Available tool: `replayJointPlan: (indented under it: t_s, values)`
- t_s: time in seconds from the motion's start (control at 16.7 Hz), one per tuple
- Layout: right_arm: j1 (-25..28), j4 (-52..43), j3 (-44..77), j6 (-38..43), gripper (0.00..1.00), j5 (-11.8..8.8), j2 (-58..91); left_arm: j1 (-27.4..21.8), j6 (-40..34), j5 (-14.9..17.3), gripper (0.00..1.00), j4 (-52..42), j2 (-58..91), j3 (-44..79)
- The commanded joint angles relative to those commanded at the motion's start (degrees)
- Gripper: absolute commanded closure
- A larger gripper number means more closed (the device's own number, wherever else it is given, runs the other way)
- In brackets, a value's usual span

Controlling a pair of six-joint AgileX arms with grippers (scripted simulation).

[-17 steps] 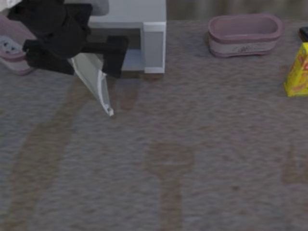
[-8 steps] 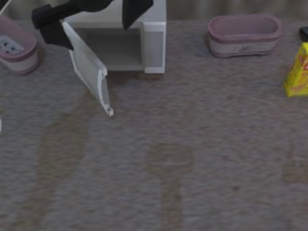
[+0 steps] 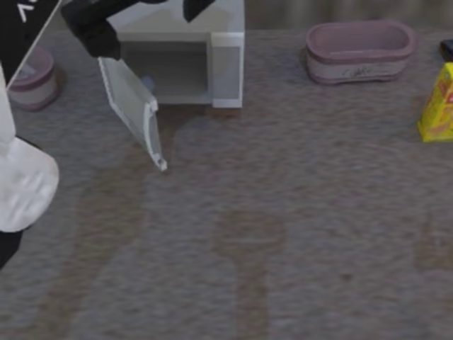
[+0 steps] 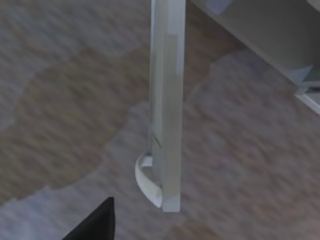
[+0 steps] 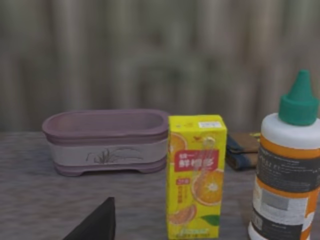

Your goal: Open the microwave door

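Microwave (image 3: 212, 49) sits at far edge of the bench (image 3: 297, 234), toward far-left corner. Microwave door (image 3: 134, 117) swung well out, handle end toward bench middle, cavity exposed, so the opening step looks abt done. Left gripper (image 3: 141, 10) is above the microwave top, clear of the door; can't tell finger state. Right arm not in top view, parked near the juice carton (image 5: 196, 175). Next, prob: retreat w/o bumping the door.
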Motion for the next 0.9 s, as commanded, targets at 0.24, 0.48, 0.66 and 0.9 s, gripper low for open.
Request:
replayJointPlan:
  t_s: [0.24, 0.48, 0.66, 0.9]
  values:
    - [0.00, 0.00, 0.00, 0.00, 0.00, 0.00, 0.00, 0.30, 0.19, 0.29, 0.00, 1.27, 4.15, 7.25]
    - [0.00, 0.00, 0.00, 0.00, 0.00, 0.00, 0.00, 0.65, 0.76, 0.17, 0.00, 2.24, 4.44, 2.60]
    - [0.00, 0.00, 0.00, 0.00, 0.00, 0.00, 0.00, 1.06, 1.14, 0.16, 0.00, 5.24, 3.12, -2.01]
    - [0.00, 0.00, 0.00, 0.00, 0.00, 0.00, 0.00, 1.71, 1.78, 0.21, 0.00, 10.63, 0.57, -9.59]
